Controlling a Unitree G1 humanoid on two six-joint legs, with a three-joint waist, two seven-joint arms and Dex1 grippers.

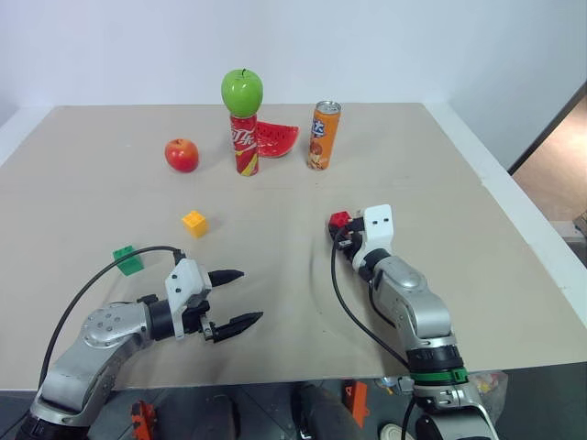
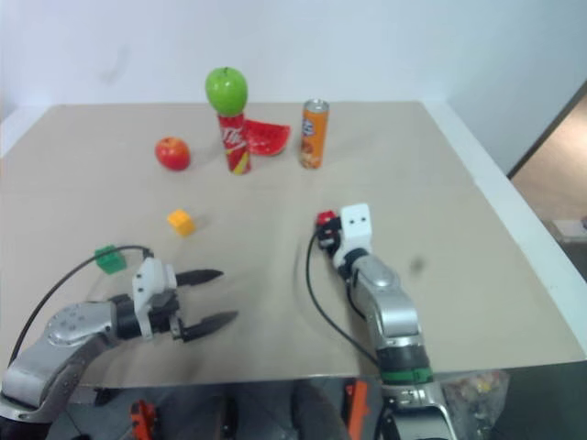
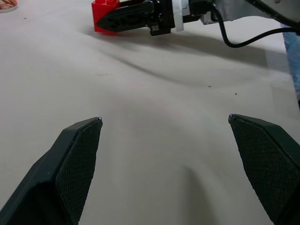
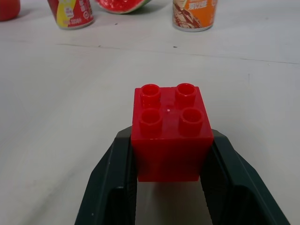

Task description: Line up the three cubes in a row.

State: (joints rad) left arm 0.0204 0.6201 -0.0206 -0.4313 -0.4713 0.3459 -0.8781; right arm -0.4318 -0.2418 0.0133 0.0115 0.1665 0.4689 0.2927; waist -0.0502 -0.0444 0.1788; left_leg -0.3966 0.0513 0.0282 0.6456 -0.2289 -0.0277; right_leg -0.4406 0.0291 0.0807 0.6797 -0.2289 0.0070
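A red studded cube [image 4: 169,135] sits on the table right of centre, and my right gripper [image 1: 343,226] is shut on its two sides. The same red cube [image 1: 339,220] peeks out just ahead of the white wrist block. A yellow-orange cube [image 1: 193,223] lies left of centre. The green cube [image 1: 128,259] rests further left and nearer, beside my left arm's cable. My left gripper [image 1: 237,298] is open near the front edge, its fingers [image 3: 70,164] spread over bare tabletop.
At the back stand a red can [image 1: 244,144] with a green apple [image 1: 242,92] on top, an orange can [image 1: 323,135], a watermelon slice [image 1: 275,138] between them and a red apple [image 1: 182,155] to the left. The table edge [image 1: 514,202] runs along the right.
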